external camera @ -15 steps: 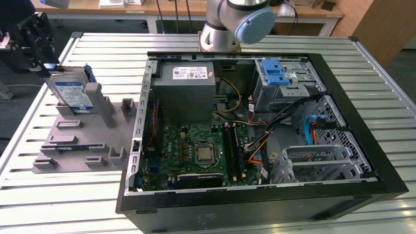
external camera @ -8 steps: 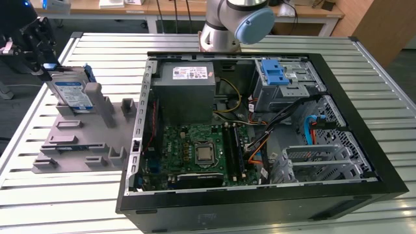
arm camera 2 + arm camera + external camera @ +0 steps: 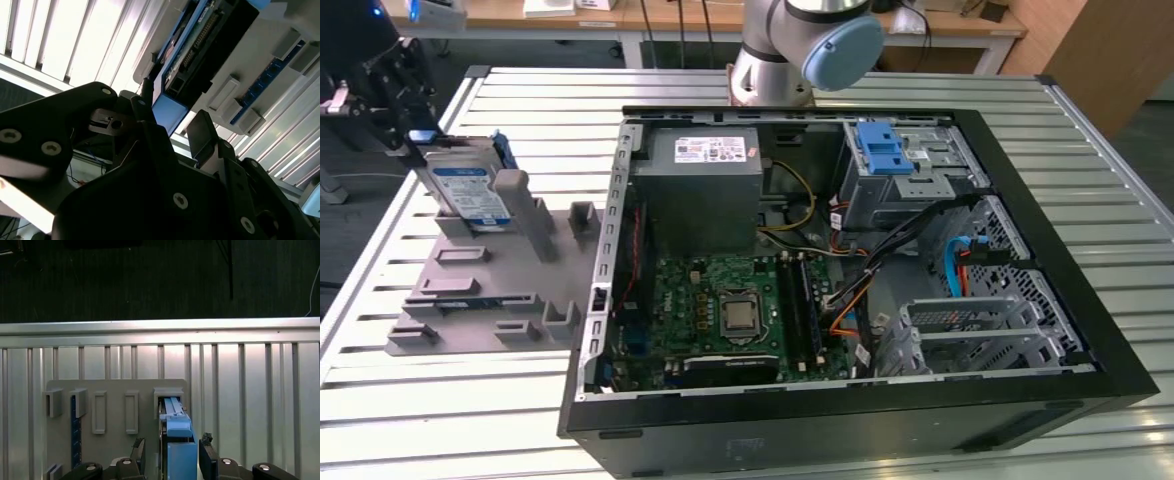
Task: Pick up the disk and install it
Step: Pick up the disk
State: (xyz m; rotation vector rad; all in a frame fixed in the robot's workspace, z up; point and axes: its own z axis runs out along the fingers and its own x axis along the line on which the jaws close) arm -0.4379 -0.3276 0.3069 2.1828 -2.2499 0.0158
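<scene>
The flat rectangular silver hard drive point(image 3: 464, 190) with its blue-and-white label and blue plastic carrier frame – the disk – stands on edge, leaning slightly, in a slot of a matte grey plastic fixture plate point(image 3: 480, 290) studded with blocky rectangular holders. In the exterior view this plate lies at about nine o'clock from the open black metal computer case point(image 3: 854, 425), and the disk sits near the plate's eleven o'clock corner. Both rest on a ribbed, slatted aluminium table point(image 3: 427, 410) that shines with long parallel grooves. The black, angular gripper point(image 3: 172, 440) is at the disk's upper end: in both wrist views its two dark fingers point(image 3: 207, 452) stand spread on either side of the smooth blue carrier end, one close against it, the other with a gap showing – so the jaws straddle the disk without gripping it. Inside the case lie a green circuit board point(image 3: 720, 300), a plain grey metal power supply box point(image 3: 700, 190) at twelve o'clock from it, and a blue ribbed plastic latch point(image 3: 881, 150) on a perforated metal drive cage, with black, orange and blue cables looping across the middle. The arm's grey and pale-blue joint point(image 3: 821, 45) rises beyond the case at twelve o'clock.
</scene>
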